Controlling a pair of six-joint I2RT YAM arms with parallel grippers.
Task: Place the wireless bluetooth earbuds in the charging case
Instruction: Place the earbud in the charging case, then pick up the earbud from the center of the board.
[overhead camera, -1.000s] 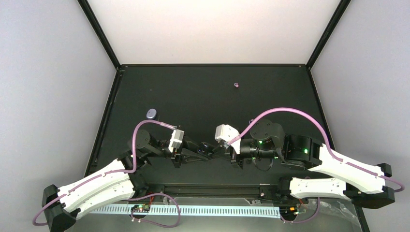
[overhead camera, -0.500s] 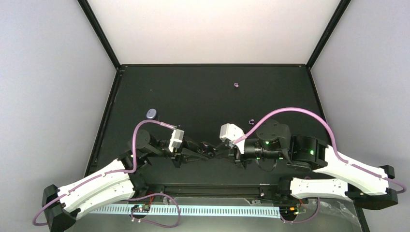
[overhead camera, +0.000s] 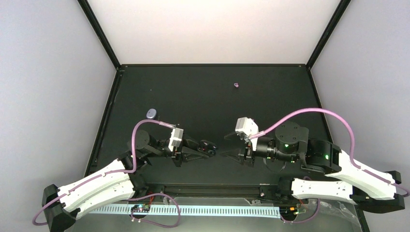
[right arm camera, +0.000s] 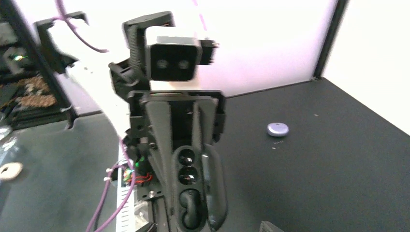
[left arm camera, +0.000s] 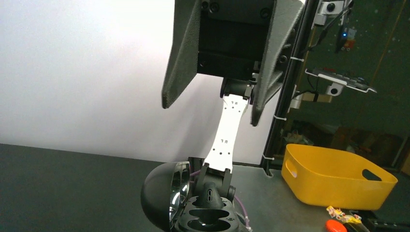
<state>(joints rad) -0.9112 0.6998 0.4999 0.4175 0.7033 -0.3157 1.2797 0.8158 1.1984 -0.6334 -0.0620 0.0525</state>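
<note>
Here, the left gripper (overhead camera: 203, 149) is clamped on the small, dark grey-purple, pebble-shaped charging case (overhead camera: 209, 146). It holds the case up off the matte black tabletop (overhead camera: 203, 92), close to the near edge and about midway between the left and right edges. The case's clamshell is open. In the right wrist view its dark inner face shows two round sockets, one above the other, with a bean-shaped recess below them and the lid swung out to one side. Whether any bud sits in those hollows cannot be told. In the left wrist view the glossy domed lid stands beside the socketed half.

The right gripper (overhead camera: 225, 146) faces the case from the right. Its two black fingers are spread wide with nothing between them, and their tips are just short of the case without touching it.

One tiny glossy purple earbud (overhead camera: 236, 85) lies alone on the tabletop near the far edge, a little right of the middle and well apart from both arms. A small pale lavender oval object (overhead camera: 152, 113) rests near the left edge, beyond the left arm's purple cable (overhead camera: 141, 126). A yellow plastic bin (left arm camera: 338, 179) stands off the table past the right arm.
</note>
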